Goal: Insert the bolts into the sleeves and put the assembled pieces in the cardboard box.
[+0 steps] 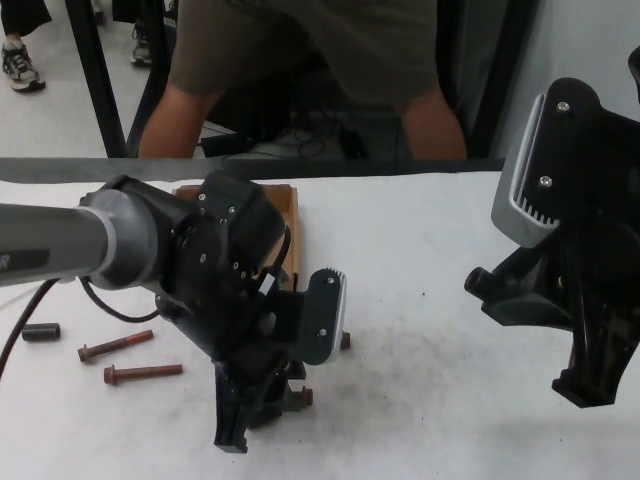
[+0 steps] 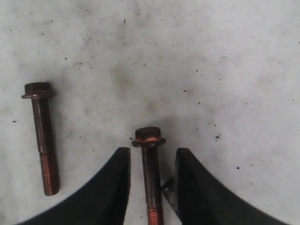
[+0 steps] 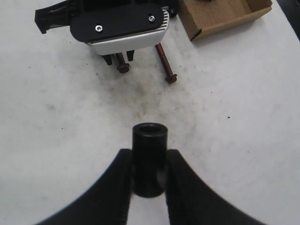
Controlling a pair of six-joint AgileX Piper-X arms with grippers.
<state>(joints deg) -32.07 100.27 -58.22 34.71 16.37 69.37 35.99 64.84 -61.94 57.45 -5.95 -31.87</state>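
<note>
My left gripper (image 2: 153, 152) is open and low over the white bench, its fingers on either side of a rusty brown bolt (image 2: 150, 173) that lies flat with gaps on both sides. A second bolt (image 2: 42, 140) lies beside it, apart. My right gripper (image 3: 149, 154) is shut on a black sleeve (image 3: 149, 157), held off the bench with its bore open towards the left arm. In the high view the left gripper (image 1: 265, 405) is at the front centre and the right gripper (image 1: 590, 380) hangs at the right. The cardboard box (image 1: 290, 205) stands behind the left arm.
Two more bolts (image 1: 115, 345) (image 1: 145, 372) and a loose black sleeve (image 1: 40, 331) lie at the left of the bench. A person stands beyond the far edge. The bench between the two arms is bare white surface (image 1: 420, 330).
</note>
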